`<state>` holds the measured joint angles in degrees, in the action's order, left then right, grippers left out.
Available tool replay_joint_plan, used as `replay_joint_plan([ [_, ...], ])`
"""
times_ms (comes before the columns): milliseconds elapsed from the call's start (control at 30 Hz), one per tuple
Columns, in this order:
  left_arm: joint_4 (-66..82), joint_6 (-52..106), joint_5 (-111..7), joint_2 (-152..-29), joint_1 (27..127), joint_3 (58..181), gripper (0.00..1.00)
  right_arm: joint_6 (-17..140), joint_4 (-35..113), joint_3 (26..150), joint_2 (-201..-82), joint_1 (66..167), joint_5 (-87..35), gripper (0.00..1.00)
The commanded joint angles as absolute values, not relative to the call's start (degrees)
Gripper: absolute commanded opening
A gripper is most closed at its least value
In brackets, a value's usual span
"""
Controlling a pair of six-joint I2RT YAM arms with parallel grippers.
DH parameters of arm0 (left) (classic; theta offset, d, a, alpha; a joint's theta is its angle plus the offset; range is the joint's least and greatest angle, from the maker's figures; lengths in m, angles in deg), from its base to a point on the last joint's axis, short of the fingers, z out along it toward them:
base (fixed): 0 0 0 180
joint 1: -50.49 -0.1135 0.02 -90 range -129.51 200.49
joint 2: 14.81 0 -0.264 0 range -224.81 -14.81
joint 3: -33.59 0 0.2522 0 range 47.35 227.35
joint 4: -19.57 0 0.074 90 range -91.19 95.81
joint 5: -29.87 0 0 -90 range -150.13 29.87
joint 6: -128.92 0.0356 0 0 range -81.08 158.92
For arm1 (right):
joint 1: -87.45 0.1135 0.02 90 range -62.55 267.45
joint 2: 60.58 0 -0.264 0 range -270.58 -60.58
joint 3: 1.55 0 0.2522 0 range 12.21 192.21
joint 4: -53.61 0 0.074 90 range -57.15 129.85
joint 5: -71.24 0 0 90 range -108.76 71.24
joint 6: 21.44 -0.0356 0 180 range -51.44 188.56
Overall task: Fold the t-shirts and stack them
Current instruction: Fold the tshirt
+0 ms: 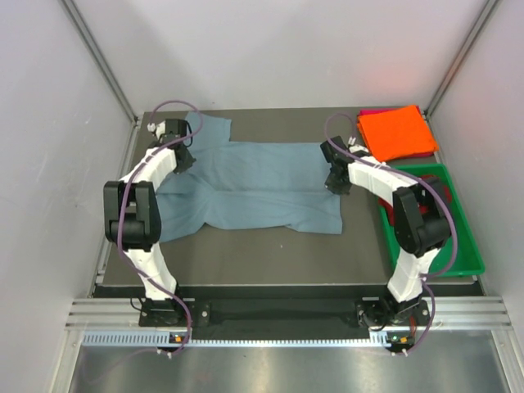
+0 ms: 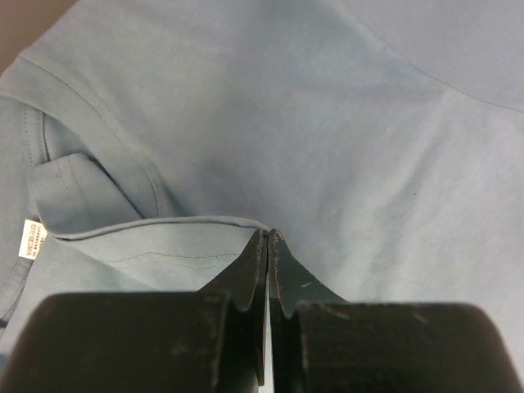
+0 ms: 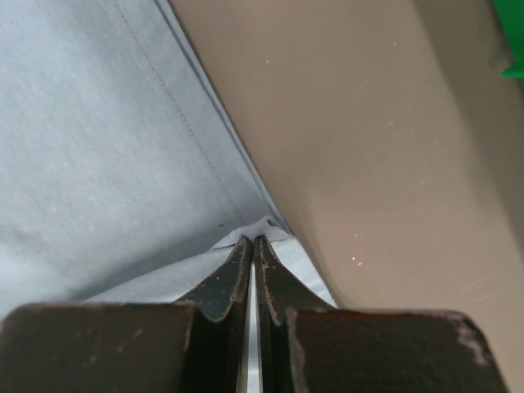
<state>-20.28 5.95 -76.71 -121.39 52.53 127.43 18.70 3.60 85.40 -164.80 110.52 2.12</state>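
Note:
A dusty blue-grey t-shirt (image 1: pixel 254 184) lies spread across the dark table, its neck end to the left. My left gripper (image 1: pixel 182 160) is shut at the neck end. In the left wrist view its tips (image 2: pixel 268 234) pinch a folded edge of the blue-grey t-shirt (image 2: pixel 344 123) beside the collar, where a white label (image 2: pixel 33 239) shows. My right gripper (image 1: pixel 336 185) is shut at the hem on the right. In the right wrist view its tips (image 3: pixel 252 239) hold a small bunch of the hem (image 3: pixel 270 228). A folded orange t-shirt (image 1: pixel 399 131) lies at the back right on a magenta-pink one (image 1: pixel 370 111).
A green tray (image 1: pixel 458 237) stands at the right edge of the table, with something dark red (image 1: pixel 392 214) inside, mostly hidden behind the right arm. Grey walls close in on the left, back and right. Bare table (image 3: pixel 385 139) shows beside the hem.

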Motion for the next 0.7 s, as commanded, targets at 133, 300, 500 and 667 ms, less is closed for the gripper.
replay_joint_plan([
  [133, -25.63, 8.86, -76.12, -124.4, 52.42, 134.97, 0.24, 21.89, 2.42, 90.07, -165.96, 110.04, 1.45, 0.11],
  [300, -39.71, 7.63, -86.48, -121.61, 52.42, 137.71, 0.45, 23.56, -1.72, 91.75, -162.11, 109.87, 1.45, 0.28],
  [500, -42.53, 2.1, -81.69, -111.16, 51.64, 129.03, 0.41, 23.3, -1.02, 83.68, -155.07, 109.87, -5.65, 0.33],
  [667, -44.55, -7.74, -78.5, -106.75, 49.02, 121.02, 0.31, 23.47, 2.84, 73.74, -151.29, 110.3, -11.11, 0.3],
])
